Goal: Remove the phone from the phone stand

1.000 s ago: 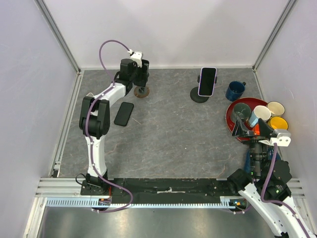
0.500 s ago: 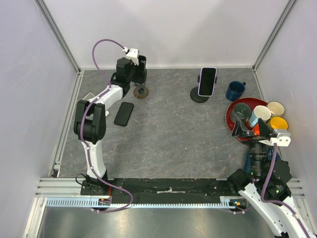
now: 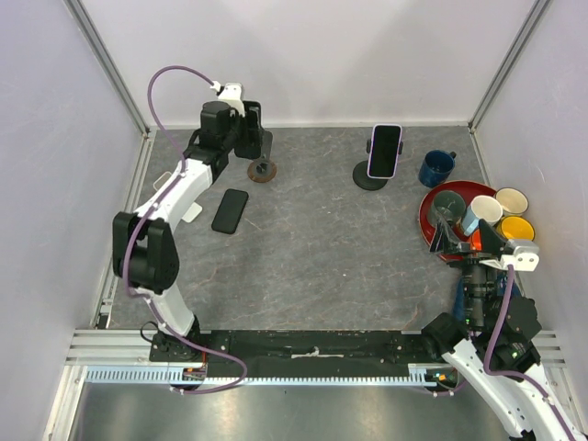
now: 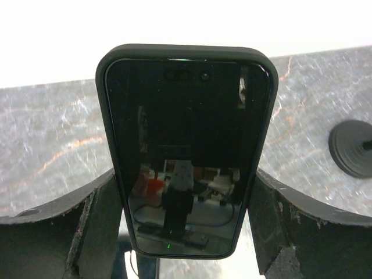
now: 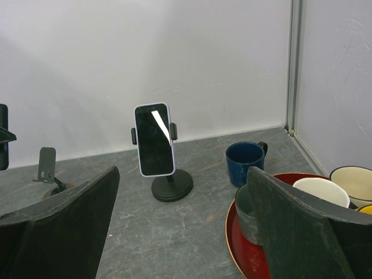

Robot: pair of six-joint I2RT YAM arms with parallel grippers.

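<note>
Both jaws of the left gripper (image 4: 185, 232) clamp a dark phone (image 4: 185, 133), near the small stand (image 3: 264, 170). Right gripper (image 5: 177, 232) gapes wide.

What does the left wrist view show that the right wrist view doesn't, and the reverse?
Left wrist only: the dark phone face-on, clamped between the left fingers. Right wrist only: the pale-cased phone, the blue mug, the red tray with cups, the empty stand. Both: grey table, white wall, likely the black stand base.
</note>
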